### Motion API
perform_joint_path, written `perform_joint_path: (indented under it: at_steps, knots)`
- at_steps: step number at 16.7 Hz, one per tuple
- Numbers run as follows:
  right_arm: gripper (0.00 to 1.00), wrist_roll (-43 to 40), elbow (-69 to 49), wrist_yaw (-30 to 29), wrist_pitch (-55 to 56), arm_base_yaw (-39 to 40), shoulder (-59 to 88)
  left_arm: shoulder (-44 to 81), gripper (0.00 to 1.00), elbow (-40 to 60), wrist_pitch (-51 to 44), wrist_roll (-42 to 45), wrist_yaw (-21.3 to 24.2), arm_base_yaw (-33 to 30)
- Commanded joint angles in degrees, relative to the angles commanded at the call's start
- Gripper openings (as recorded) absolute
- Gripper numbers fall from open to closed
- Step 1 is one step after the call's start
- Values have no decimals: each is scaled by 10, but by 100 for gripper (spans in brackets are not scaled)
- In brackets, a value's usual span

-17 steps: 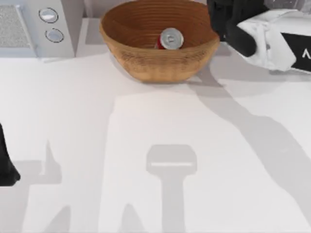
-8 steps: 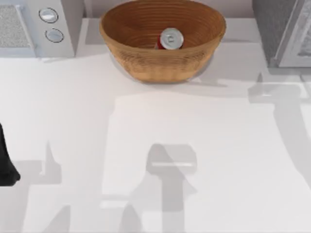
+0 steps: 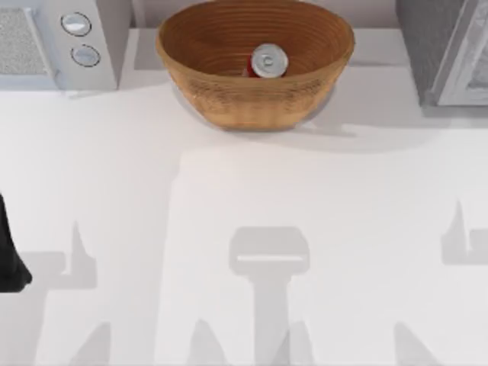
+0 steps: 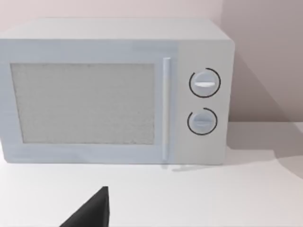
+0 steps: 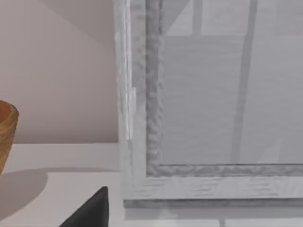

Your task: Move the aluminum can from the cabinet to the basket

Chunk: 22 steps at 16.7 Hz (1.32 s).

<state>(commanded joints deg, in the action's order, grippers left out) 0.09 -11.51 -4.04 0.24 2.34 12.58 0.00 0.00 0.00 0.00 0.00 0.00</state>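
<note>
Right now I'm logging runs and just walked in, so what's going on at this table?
Nothing is being handled at the moment. The aluminum can stands upright inside the basket at the back of the table, so the move looks done. The cabinet sits at the back right, and a white microwave at the back left. The left arm is parked at the table's left edge. The right wrist view faces the cabinet's door panel from close by.
</note>
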Motion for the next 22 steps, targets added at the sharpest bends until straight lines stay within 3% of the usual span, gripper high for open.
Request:
perform_joint_path:
  at_steps: [5,14,18,22]
  knots:
    - [100,-1,108,38,-2,-22,-118,0,100,0,0,0,0,0]
    - [100,-1,108,56,17,-39,-104,0,100,0,0,0,0,0]
    - [100,1,77,139,114,-123,6,0,100,0,0,0,0,0]
    - [100,4,32,262,263,-249,195,0,100,0,0,0,0,0]
